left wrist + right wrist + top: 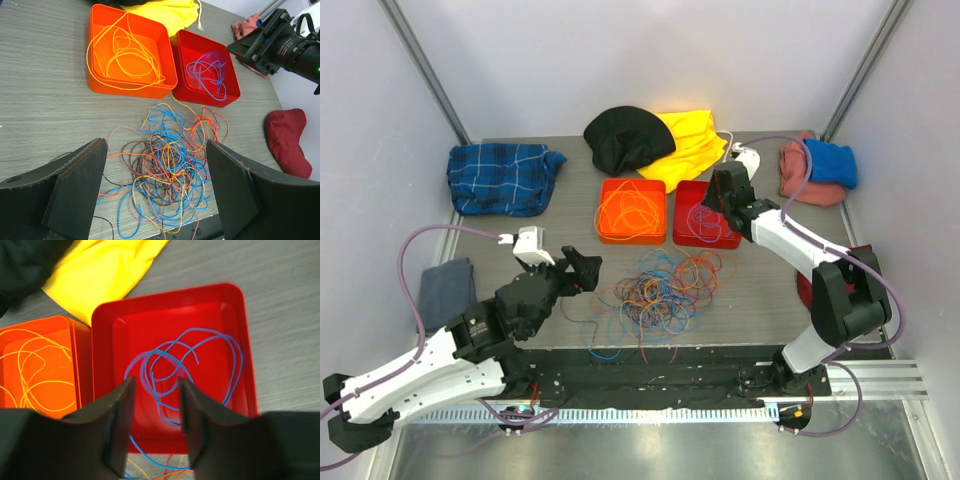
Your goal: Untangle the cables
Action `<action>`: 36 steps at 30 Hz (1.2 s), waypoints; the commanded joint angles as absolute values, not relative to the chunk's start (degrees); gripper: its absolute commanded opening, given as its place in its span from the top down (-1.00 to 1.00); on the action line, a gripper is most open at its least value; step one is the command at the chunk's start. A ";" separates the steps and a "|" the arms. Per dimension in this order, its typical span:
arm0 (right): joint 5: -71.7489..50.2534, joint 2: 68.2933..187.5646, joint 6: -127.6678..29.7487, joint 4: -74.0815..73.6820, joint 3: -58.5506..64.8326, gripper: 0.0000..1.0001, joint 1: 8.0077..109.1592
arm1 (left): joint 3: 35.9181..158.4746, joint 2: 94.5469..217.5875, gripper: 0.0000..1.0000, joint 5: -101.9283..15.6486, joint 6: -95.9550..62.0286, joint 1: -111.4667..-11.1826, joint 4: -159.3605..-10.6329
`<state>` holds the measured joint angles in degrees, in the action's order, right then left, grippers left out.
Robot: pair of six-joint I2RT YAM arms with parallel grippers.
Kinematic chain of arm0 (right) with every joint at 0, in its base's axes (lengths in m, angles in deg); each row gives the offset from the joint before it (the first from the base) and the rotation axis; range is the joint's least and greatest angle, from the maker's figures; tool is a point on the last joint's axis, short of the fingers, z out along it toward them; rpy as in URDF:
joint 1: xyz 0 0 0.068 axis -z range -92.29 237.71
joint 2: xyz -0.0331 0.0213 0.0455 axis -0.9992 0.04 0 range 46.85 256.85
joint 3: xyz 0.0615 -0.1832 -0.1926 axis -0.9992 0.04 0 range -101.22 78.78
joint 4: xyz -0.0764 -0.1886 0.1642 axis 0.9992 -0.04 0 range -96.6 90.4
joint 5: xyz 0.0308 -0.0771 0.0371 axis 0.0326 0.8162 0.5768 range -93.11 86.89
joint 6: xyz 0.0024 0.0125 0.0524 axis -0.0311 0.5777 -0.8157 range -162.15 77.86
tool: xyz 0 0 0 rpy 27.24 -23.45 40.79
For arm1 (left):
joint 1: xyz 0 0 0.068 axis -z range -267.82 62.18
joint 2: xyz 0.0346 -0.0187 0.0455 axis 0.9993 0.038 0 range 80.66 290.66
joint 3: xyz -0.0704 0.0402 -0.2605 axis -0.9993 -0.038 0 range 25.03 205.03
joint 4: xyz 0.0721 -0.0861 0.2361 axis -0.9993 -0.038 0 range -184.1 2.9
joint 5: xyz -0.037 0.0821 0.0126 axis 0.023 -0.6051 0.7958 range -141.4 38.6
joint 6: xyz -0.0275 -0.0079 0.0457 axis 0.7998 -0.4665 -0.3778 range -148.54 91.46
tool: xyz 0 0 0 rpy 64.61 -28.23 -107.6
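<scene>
The tangled cables [660, 290] lie mid-frame on the bench [770, 295], just right of the left end effector [582, 271]. That one gapes wide and empty, and its arm is the nearer. The right end effector [155, 385] hangs half-parted, gripping nothing, above a blue cable [220, 336] in the red tray [235, 294], upper right of centre.

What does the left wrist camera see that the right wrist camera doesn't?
Only the left wrist view shows the big tangled pile of cables, the dark red cloth and the left gripper, wide open. Both wrist views show the right gripper, its fingers apart, just above the red tray. Both show the orange tray holding yellow cables, the red tray holding blue cables, and the yellow cloth.
</scene>
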<state>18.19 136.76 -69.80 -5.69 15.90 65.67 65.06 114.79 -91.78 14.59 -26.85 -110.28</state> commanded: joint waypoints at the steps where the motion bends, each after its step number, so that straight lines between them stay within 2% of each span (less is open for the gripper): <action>1: 18.25 133.52 -71.50 -2.59 15.84 -0.12 65.83 | 65.54 115.29 -0.69 -92.36 15.05 -27.09 -110.13; 3: 18.60 130.10 -71.41 -2.15 15.93 -0.27 65.91 | 65.81 115.46 -0.70 -92.62 14.79 -27.09 -110.04; 6: 18.78 126.14 -71.76 -3.73 16.11 -0.33 65.30 | 65.81 115.99 -0.70 -92.88 14.44 -27.09 -109.51; 10: 16.42 115.53 -72.03 -5.66 21.10 -0.28 63.11 | 65.98 117.13 -0.71 -92.71 14.08 -27.09 -108.64; 14: 8.33 107.60 -72.99 -7.60 28.75 -0.21 58.11 | 65.63 118.36 -0.71 -91.57 14.17 -27.09 -107.15; 18: 10.60 101.88 -75.80 -9.18 36.66 -0.17 44.52 | 64.67 119.68 -0.71 -90.78 14.52 -27.00 -105.39; 22: 12.98 100.20 -78.88 -9.28 43.07 -0.13 36.93 | 64.49 121.96 -0.70 -89.20 14.96 -27.09 -104.24; 28: 13.24 102.66 -81.07 -4.89 46.61 -0.07 31.82 | 65.45 124.78 -0.68 -87.26 16.10 -27.09 -105.20; 36: 3.14 109.51 -88.72 8.82 48.19 -0.08 31.37 | 64.49 123.82 -0.68 -86.91 17.51 -27.09 -105.29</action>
